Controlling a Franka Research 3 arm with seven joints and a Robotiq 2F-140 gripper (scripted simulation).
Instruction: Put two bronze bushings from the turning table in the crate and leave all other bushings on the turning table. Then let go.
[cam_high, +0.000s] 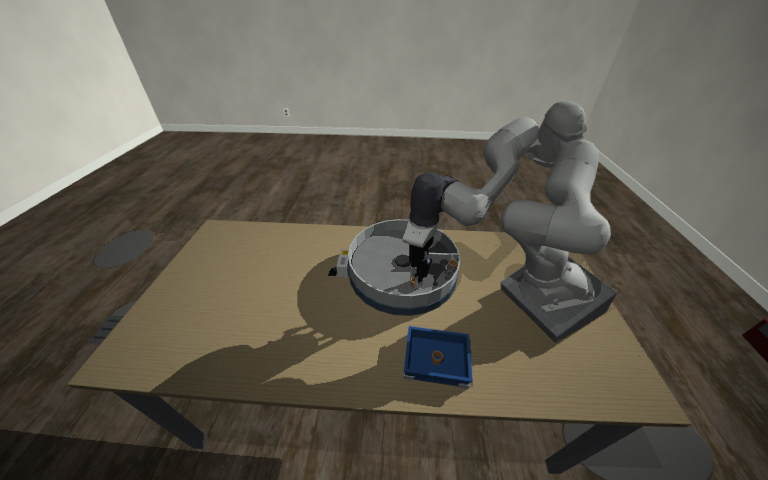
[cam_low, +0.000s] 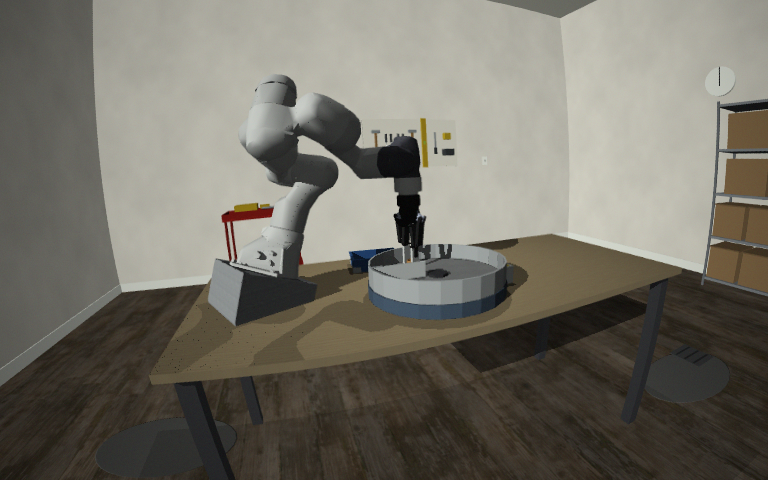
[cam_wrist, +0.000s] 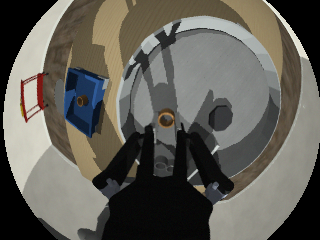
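With one bushing (cam_high: 437, 361) (cam_wrist: 85, 101) already sitting in the crate (cam_high: 439, 330) (cam_low: 361, 260) (cam_wrist: 73, 122), the end effector (cam_high: 420, 278) (cam_low: 408, 259) (cam_wrist: 166, 118) is straddling a second (cam_high: 412, 281) (cam_wrist: 166, 111), its grip unclear; lifting requires a firm hold.

matt blue plastic-looking crate (cam_high: 411, 350) (cam_low: 362, 260) (cam_wrist: 72, 122), pale wood-grained tabletop (cam_high: 237, 305) (cam_low: 566, 257) (cam_wrist: 107, 55), smooth metallic-looking bronze bushing (cam_high: 439, 355) (cam_wrist: 82, 101)

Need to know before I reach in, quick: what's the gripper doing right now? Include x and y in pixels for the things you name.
Gripper (cam_high: 419, 278) (cam_low: 408, 258) (cam_wrist: 166, 118): fingers partly closed around or just above a bronze bushing (cam_high: 412, 280) (cam_low: 408, 260) (cam_wrist: 159, 120); whether it has a grip cannot be told.
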